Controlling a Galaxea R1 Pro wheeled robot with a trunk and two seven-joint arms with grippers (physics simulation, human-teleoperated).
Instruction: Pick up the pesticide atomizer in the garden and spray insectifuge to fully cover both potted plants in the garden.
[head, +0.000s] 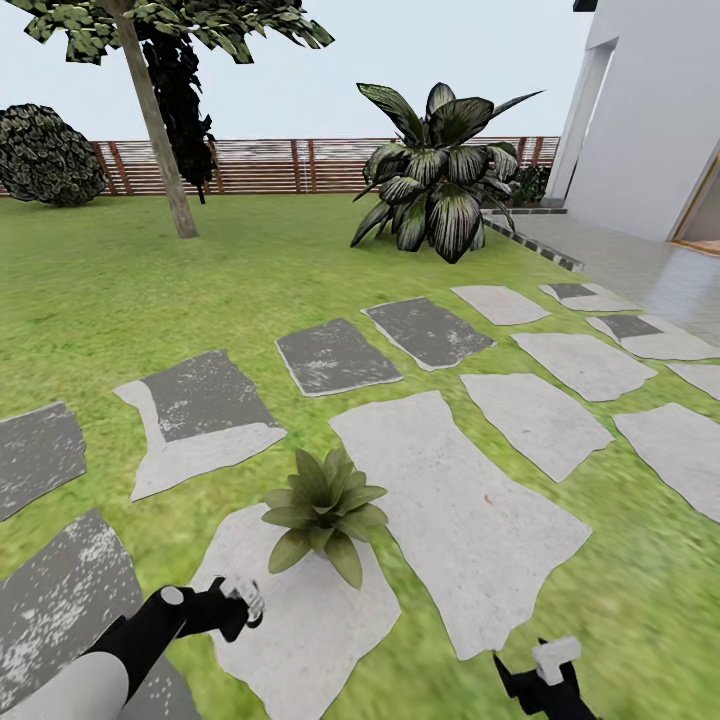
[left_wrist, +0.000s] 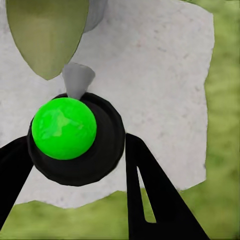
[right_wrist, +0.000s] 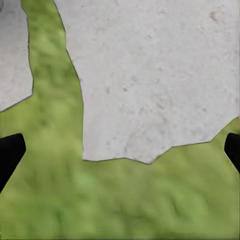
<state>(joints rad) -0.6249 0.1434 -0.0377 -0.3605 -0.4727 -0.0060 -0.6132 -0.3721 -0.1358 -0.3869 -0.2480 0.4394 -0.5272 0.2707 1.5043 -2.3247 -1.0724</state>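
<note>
Bottle in hand, first plant under the nozzle.

Left gripper (left_wrist: 75, 165) clamped round the pesticide atomizer (left_wrist: 77, 137), nozzle aimed at a leaf of the potted plant (head: 322, 510) at 12 o'clock on a stepping stone (head: 300, 620). Right gripper (right_wrist: 120, 150) spread wide, empty, over grass at 4 o'clock. Pickup done; spray coverage can't be judged; second plant still to find.

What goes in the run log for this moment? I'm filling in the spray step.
phase: spraying | left gripper: shut on pesticide atomizer | aimed: potted plant on stepping stone | right gripper: open, above lawn
</note>
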